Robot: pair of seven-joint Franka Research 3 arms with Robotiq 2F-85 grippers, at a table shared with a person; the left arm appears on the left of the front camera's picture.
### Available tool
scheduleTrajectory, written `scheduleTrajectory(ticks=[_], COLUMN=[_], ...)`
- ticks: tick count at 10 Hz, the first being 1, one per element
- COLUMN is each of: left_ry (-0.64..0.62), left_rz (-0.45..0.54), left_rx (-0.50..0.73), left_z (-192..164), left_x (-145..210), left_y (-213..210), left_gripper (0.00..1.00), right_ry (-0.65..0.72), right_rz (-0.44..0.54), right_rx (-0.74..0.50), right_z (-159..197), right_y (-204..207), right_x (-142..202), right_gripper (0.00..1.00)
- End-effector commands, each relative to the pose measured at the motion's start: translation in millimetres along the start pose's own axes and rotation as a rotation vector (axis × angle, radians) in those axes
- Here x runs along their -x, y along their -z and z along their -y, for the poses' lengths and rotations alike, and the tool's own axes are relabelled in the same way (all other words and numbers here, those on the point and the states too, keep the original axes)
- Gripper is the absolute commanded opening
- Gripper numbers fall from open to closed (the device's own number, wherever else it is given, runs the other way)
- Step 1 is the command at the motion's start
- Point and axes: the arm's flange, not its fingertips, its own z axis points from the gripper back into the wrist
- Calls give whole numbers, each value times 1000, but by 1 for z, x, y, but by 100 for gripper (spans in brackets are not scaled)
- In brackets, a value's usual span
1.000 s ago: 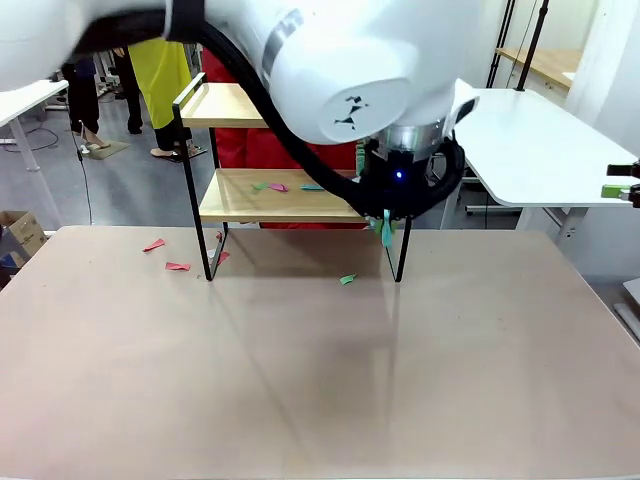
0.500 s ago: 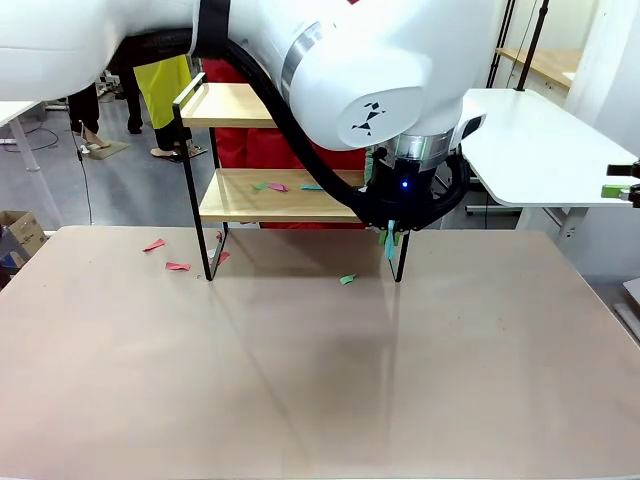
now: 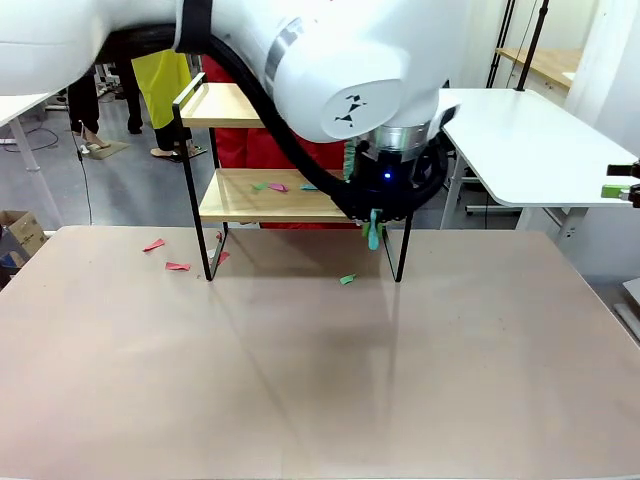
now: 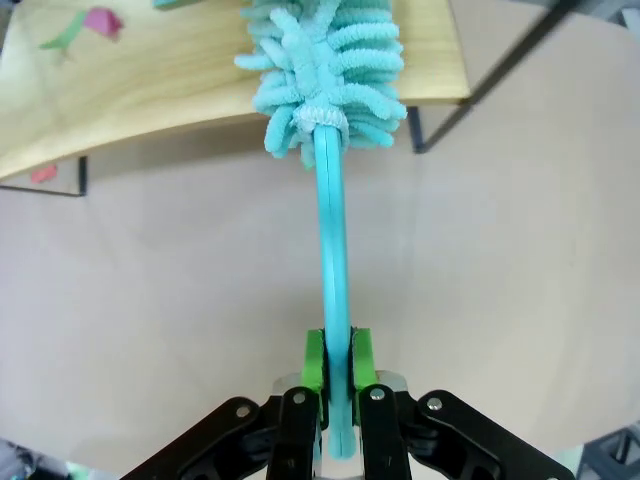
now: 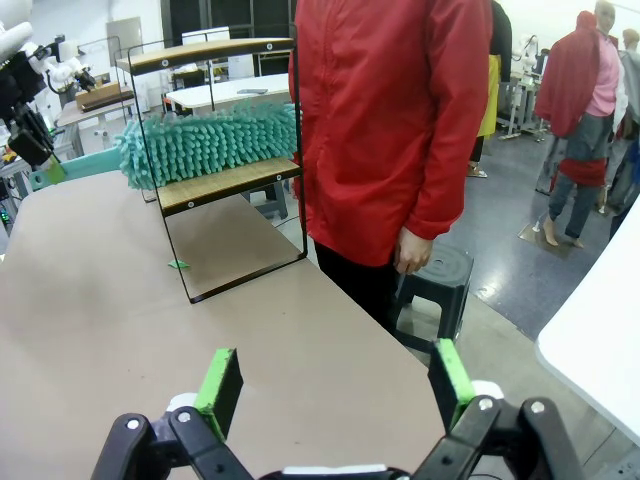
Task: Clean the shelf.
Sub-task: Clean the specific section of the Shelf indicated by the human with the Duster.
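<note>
The shelf [image 3: 262, 204] stands at the table's far side, with coloured paper scraps [image 3: 271, 186] on its lower board. My left gripper [image 4: 337, 356] is shut on the handle of a teal fluffy duster [image 4: 327, 60]. The duster's head lies on the lower board [image 4: 150, 85], close to a blue scrap. In the front view the left arm covers the shelf's right end and the duster handle [image 3: 373, 233] hangs below its wrist. My right gripper [image 5: 335, 388] is open and holds nothing. From there I see the duster [image 5: 205, 142] along the shelf [image 5: 225, 182].
Loose scraps lie on the table: red ones [image 3: 153, 244] left of the shelf and a green one [image 3: 347, 279] under it. A person in a red jacket [image 5: 400, 120] stands behind the shelf, with a stool [image 5: 440, 275] beside them. A white table [image 3: 540, 140] is at the back right.
The left arm has shifted slightly to the left along the shelf, carrying the duster with it. The scraps on the table lie where they were.
</note>
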Motion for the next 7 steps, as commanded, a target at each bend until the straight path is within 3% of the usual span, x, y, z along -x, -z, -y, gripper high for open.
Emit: scheduleTrajectory(ticks=[1, 7], left_ry=[-46, -151], left_rz=[-26, -52], left_rx=[-1, -156], left_z=[-32, -125], left_x=[14, 14], left_y=[5, 17], left_gripper=[13, 13], right_ry=[-6, -6], right_rz=[2, 2], right_rx=[0, 0], right_z=[0, 0], right_y=[1, 1], right_x=[-3, -3], right_gripper=[100, 100])
